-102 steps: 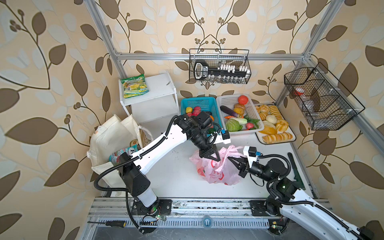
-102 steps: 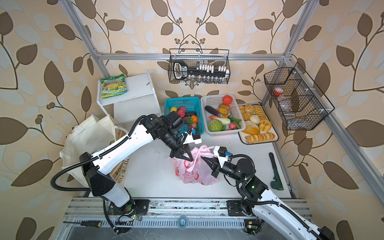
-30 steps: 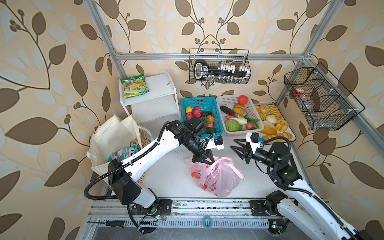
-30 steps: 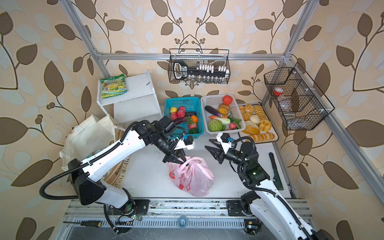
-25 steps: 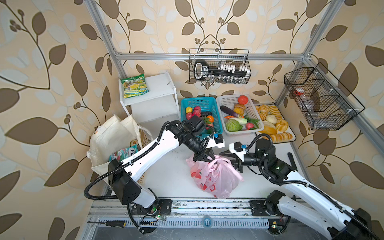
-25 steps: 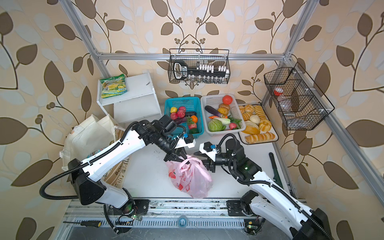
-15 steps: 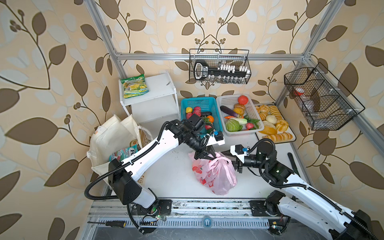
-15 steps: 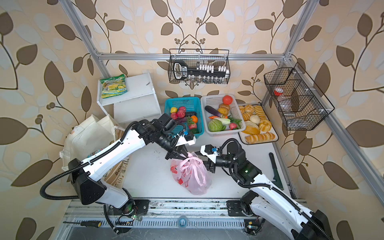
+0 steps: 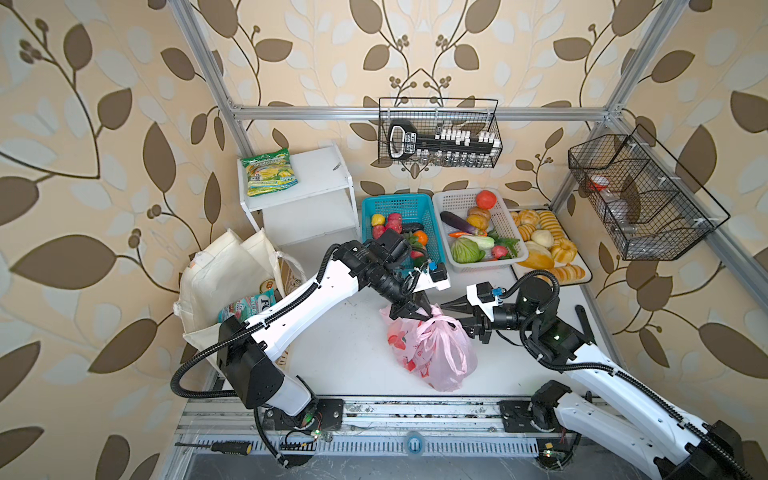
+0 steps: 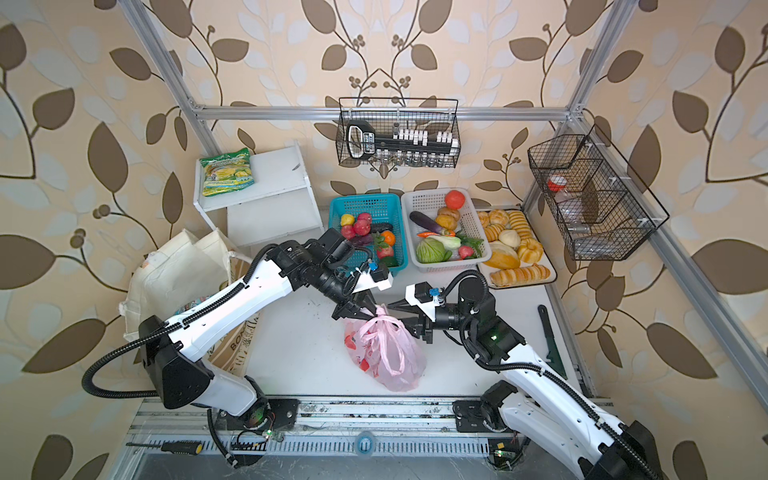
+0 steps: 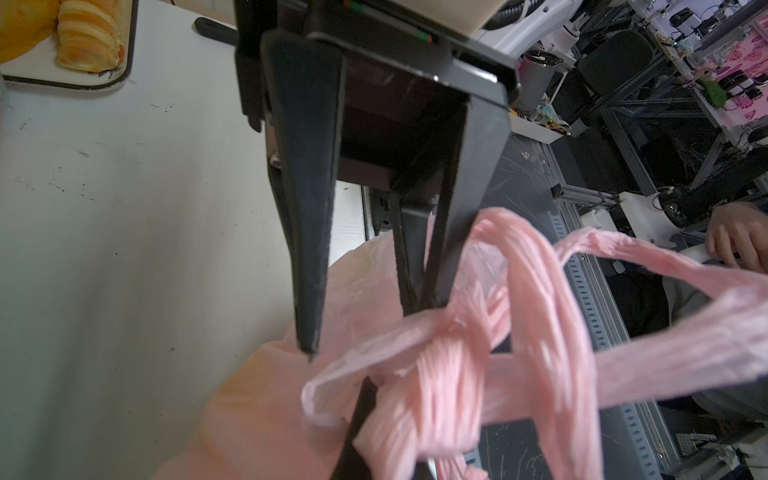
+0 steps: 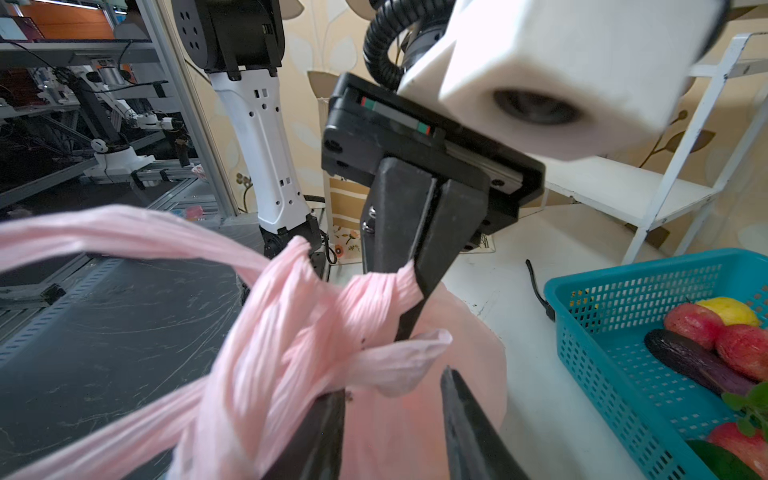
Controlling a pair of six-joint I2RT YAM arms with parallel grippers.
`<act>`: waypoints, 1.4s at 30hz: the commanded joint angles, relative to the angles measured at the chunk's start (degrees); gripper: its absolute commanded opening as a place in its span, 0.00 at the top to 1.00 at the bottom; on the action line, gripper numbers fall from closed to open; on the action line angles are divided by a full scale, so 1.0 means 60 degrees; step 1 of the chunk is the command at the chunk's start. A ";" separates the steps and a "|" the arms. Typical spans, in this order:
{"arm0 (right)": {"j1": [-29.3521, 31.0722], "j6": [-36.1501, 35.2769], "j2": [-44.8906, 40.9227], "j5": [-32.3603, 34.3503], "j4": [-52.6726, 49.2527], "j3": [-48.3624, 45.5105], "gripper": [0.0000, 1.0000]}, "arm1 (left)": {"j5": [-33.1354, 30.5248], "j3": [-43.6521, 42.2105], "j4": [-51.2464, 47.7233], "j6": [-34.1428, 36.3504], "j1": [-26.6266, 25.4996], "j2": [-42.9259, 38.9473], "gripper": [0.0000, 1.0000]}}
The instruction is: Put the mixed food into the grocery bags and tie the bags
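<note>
The left gripper (image 9: 419, 318) pinches pink bag's (image 9: 434, 357) handle (right gripper (image 9: 452, 314) gapes alongside).

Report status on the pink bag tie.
Left gripper shut on bag handle. Right gripper open beside it, holding nothing. Pink bag on table, handles crossed, loose. Nothing in the way.

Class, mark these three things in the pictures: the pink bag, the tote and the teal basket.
pink bag (image 9: 436, 357): in a top view, on its bulging body.
tote (image 9: 216, 274): in a top view, on its cream side panel.
teal basket (image 12: 602, 353): in the right wrist view, on its mesh side wall.
</note>
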 commanded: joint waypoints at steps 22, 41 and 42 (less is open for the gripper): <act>0.0127 -0.1041 0.0826 -0.0948 -0.2009 0.1219 0.65 | 0.0897 0.0270 -0.0693 0.0776 0.0156 0.0313 1.00; 0.0138 -0.0385 0.1048 -0.1465 -0.1590 0.0928 0.69 | 0.1323 0.0159 -0.0429 0.0288 0.0248 0.0209 0.86; 0.0159 -0.0428 0.1099 -0.1501 -0.1637 0.0953 0.69 | 0.1315 0.0122 -0.0353 0.0226 0.0262 0.0190 0.86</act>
